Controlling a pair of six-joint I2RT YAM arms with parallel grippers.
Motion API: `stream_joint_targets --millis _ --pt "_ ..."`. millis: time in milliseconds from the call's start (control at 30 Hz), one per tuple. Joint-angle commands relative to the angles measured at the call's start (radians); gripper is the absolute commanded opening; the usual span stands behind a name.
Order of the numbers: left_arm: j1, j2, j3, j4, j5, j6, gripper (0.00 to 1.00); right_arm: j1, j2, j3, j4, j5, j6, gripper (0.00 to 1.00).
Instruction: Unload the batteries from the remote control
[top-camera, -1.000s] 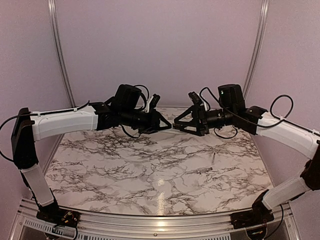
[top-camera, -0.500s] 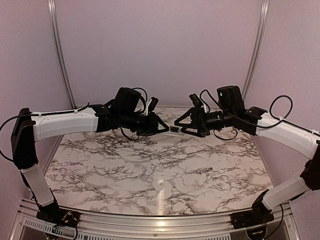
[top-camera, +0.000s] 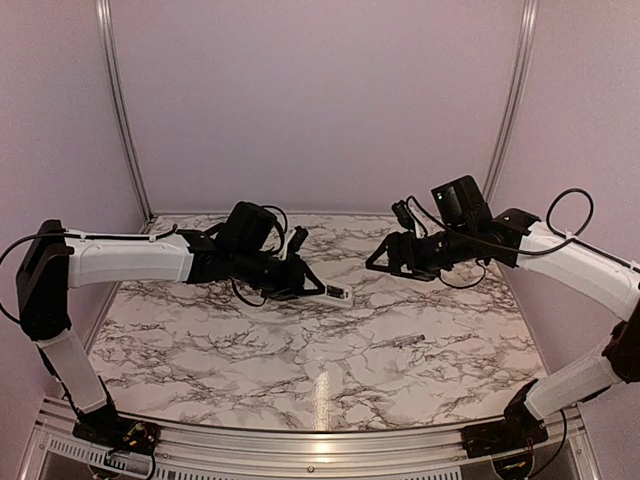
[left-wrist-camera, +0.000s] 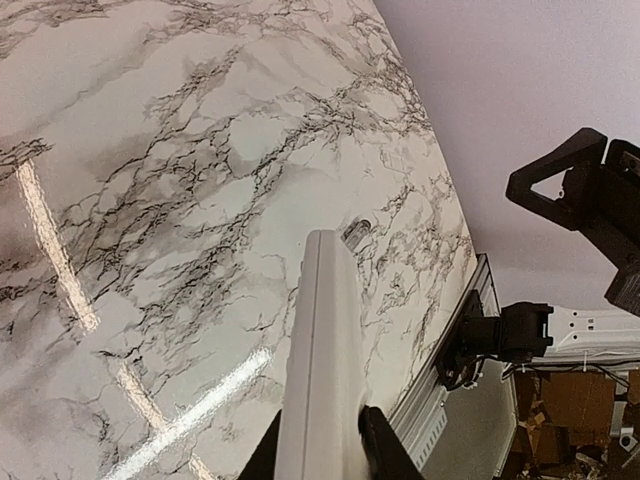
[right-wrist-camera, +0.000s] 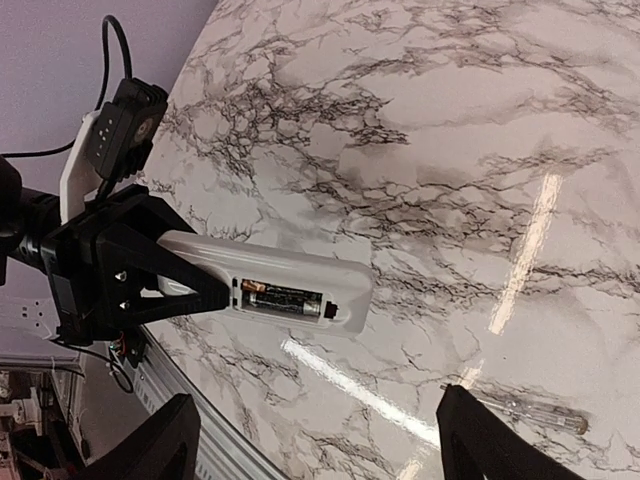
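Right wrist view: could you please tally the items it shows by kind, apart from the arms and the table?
remote control: 1
battery, in the remote's open bay: 1
thin grey stick: 1
Total: 3

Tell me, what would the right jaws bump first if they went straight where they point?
Probably the remote control, held out by the left gripper. It lies almost straight ahead of the right gripper, whose jaws stand open, though depth is hard to judge.

Top external high at near side, facing whole table (top-camera: 300, 350), wrist views close, oblique downward, both showing remote control (right-wrist-camera: 290, 265).
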Motion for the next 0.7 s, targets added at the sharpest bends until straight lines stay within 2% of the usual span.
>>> stream_joint_targets --millis 0,233,667 --pt "0.006 -0.003 -0.045 0.067 0.041 -0.027 0.00 0.008 -0.015 0.044 -0.104 0.109 -0.079 0.81" --pt "0.006 0.063 -0.079 0.132 0.093 -0.088 0.00 0.008 -0.012 0.036 -0.121 0.131 -0.088 0.81" --pt "0.024 0.191 -0.046 0.057 0.117 -0.101 0.00 0.008 -0.018 0.012 -0.129 0.133 -0.082 0.81"
